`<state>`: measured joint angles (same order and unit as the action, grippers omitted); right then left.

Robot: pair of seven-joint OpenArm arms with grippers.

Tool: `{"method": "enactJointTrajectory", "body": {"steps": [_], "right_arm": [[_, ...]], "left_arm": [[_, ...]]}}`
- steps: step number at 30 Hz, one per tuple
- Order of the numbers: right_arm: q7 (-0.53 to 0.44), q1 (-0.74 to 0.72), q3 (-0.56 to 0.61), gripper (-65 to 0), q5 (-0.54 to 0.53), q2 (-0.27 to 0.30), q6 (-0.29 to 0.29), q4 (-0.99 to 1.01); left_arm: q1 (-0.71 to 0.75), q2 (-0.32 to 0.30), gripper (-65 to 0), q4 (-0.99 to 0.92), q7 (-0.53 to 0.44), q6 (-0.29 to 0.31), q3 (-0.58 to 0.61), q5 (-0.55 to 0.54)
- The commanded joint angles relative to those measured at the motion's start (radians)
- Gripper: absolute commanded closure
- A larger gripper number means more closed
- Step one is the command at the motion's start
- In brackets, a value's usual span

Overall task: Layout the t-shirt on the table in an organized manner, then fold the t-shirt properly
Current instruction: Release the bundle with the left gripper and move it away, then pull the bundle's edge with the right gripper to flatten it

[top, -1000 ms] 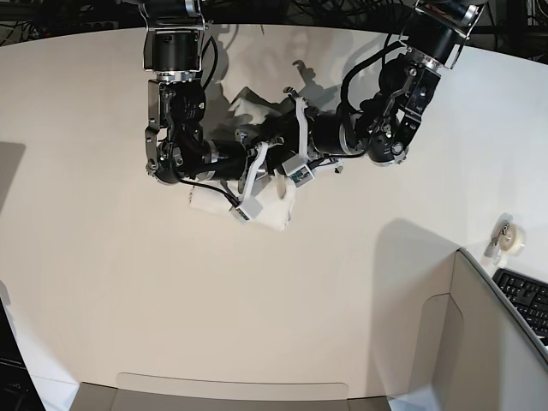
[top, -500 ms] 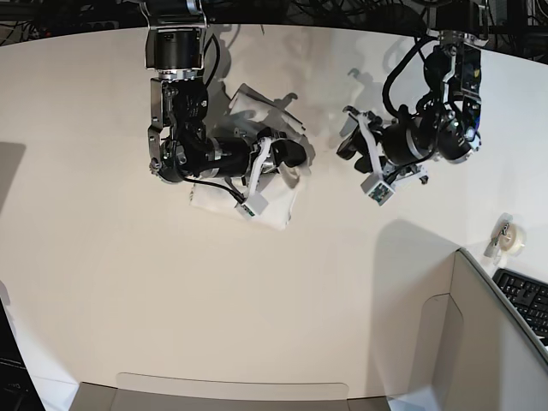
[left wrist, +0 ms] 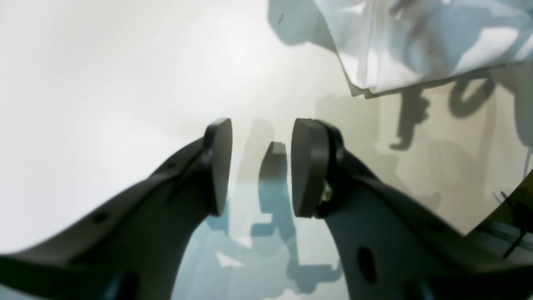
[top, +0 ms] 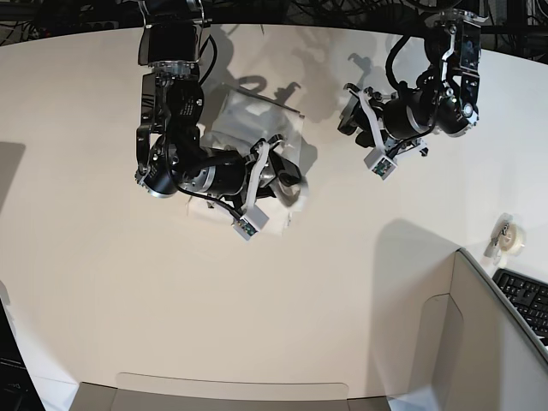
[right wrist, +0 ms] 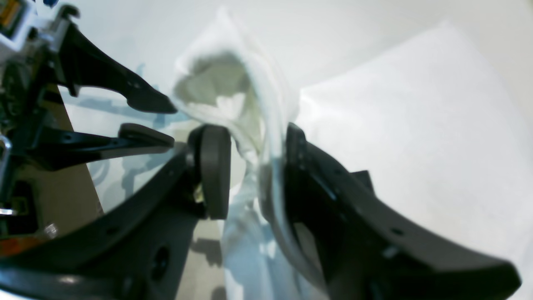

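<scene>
Base view: the shirt lies folded into a small white bundle on the far middle of the table, partly covered by the right arm. The right gripper sits over the bundle's near edge. The left gripper hangs well apart from the shirt, over bare table. A tape roll lies near the table's edge beside a grey panel, with a keyboard in front of it.

Left wrist view: the left gripper has its jaws apart with nothing between them, only the table below. A corner of the shirt lies ahead of the fingers, clear of them.

Right wrist view: the right gripper has its jaws parted, with a raised fold of the shirt standing between the pads. The cloth seems to lie against one pad, but the picture is too blurred to say whether it is pinched. The folded stack spreads flat beyond. The left gripper shows at the side, its fingers spread.
</scene>
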<state>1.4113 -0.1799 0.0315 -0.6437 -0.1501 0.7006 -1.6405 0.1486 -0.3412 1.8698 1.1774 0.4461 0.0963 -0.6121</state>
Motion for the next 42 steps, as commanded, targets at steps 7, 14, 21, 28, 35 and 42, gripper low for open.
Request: {"method": "enactJointTrajectory", "body": {"steps": [7,14,21,28,35,42], "right_arm": [[-0.015,-0.011,0.031,-22.0,-0.021,-0.007,-0.002,-0.014],[-0.015,0.01,0.1,-40.6,-0.02,-0.007,-0.002,-0.014],[-0.015,0.0,0.097,-44.0,-0.077,-0.007,-0.002,-0.016],[-0.015,-0.057,0.098,-44.0,-0.282,-0.007,-0.002,-0.017],[-0.015,-0.12,0.06,-43.8,-0.304,-0.007,-0.002,-0.019],[-0.015,-0.237,-0.158,-12.8,-0.255,-0.007,-0.002,-0.014]], "left_arm": [[-0.01,-0.008,-23.4,0.014,-0.014,0.004,-0.005,-0.013],[-0.013,-0.008,-23.4,0.014,-0.014,0.004,-0.005,-0.013],[-0.011,-0.008,-23.4,0.012,-0.014,0.004,-0.005,-0.013],[-0.013,-0.005,-23.4,0.012,-0.014,0.004,-0.005,-0.013],[-0.011,-0.005,-23.4,0.012,-0.014,0.004,-0.005,-0.013],[-0.011,-0.006,-17.0,0.012,-0.015,0.004,-0.003,-0.013]]}}
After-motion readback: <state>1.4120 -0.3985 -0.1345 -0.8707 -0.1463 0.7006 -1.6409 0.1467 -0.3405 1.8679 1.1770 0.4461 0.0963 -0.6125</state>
